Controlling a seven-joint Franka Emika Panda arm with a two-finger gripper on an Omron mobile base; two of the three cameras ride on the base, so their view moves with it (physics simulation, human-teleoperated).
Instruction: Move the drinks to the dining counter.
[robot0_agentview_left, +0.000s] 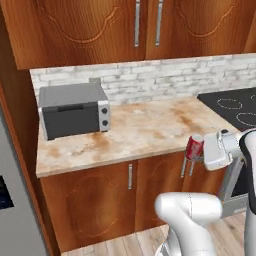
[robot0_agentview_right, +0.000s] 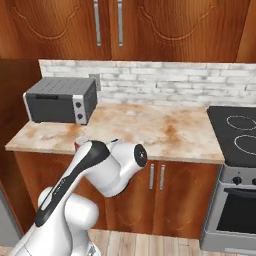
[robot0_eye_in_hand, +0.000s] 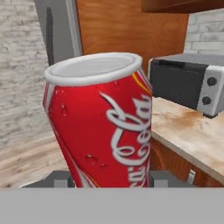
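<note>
The fingers are clamped on the red can, holding it upright in the air just off the front edge of the marbled table, near the toaster oven.

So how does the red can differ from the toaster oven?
The red can is a small round cylinder, bright red with a silver top; the toaster oven is a big grey box with a dark door and two knobs. The can is held in the hand off the counter edge; the oven sits on the marbled counter. Both stand upright.
</note>
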